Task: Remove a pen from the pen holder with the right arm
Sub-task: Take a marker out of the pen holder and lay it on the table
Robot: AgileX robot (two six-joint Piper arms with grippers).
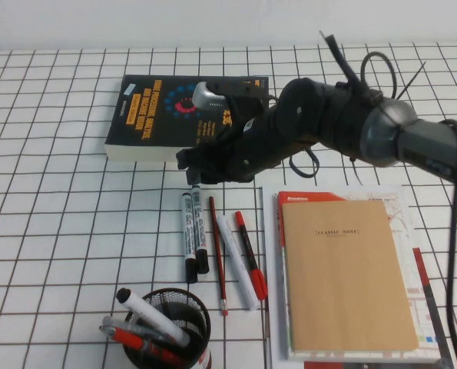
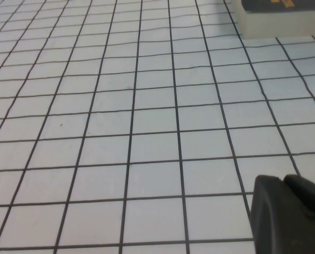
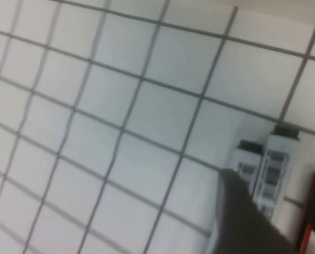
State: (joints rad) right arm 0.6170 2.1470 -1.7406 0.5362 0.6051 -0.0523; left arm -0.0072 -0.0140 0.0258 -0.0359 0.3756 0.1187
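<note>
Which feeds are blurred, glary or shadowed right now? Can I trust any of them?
High view: evenly lit, sharp, no glare; right gripper sits at the far ends of the two black-capped markers. Right wrist view: soft and smeared, marker labels unreadable. Left wrist view: grid lines fairly crisp; left gripper is a dark, defocused lump over the table.

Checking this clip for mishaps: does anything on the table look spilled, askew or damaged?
Nothing stands out. The pen holder stands upright with pens in it, and five loose pens lie in a neat row on the table. The right gripper hovers open over their far ends. The left gripper is above bare tablecloth.
</note>
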